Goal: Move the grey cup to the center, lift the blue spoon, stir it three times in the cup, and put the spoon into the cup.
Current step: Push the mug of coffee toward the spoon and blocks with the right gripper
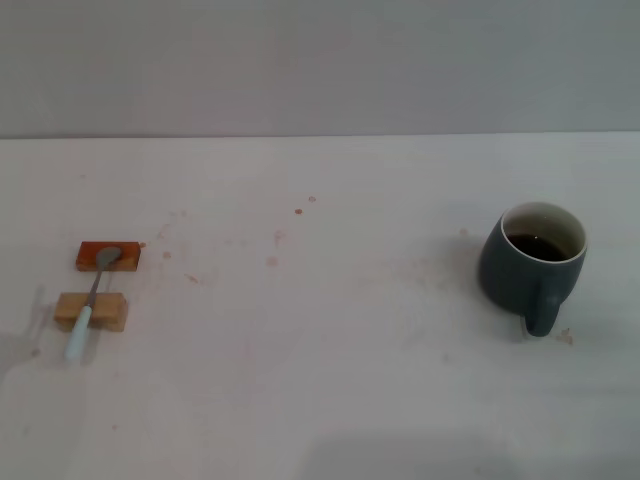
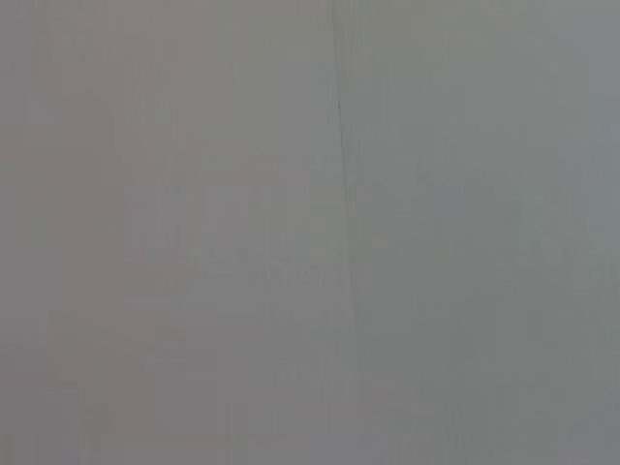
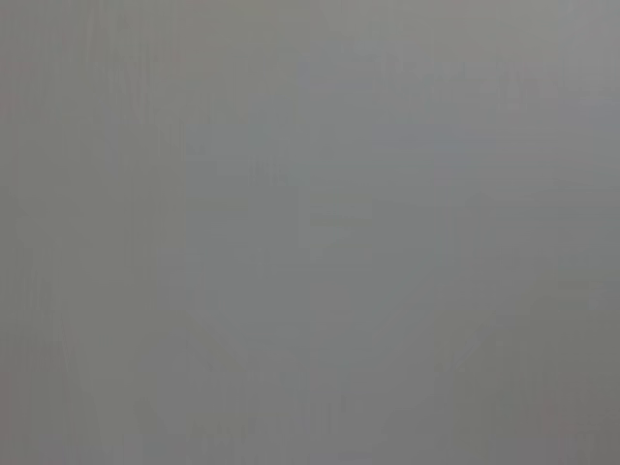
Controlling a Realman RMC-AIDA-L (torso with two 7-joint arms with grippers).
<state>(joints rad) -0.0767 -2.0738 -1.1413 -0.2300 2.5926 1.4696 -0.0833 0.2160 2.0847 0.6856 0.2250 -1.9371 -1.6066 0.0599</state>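
Note:
The grey cup (image 1: 528, 268) stands upright on the right side of the white table, its handle pointing toward me, with dark brown liquid inside. The blue spoon (image 1: 90, 303) lies on the left side, its metal bowl resting on an orange block (image 1: 108, 256) and its pale blue handle across a tan block (image 1: 91, 311). Neither gripper shows in the head view. Both wrist views show only a plain grey surface.
The white table (image 1: 320, 330) has faint reddish stains around its middle. A grey wall runs behind its far edge. A wide stretch of table lies between the spoon and the cup.

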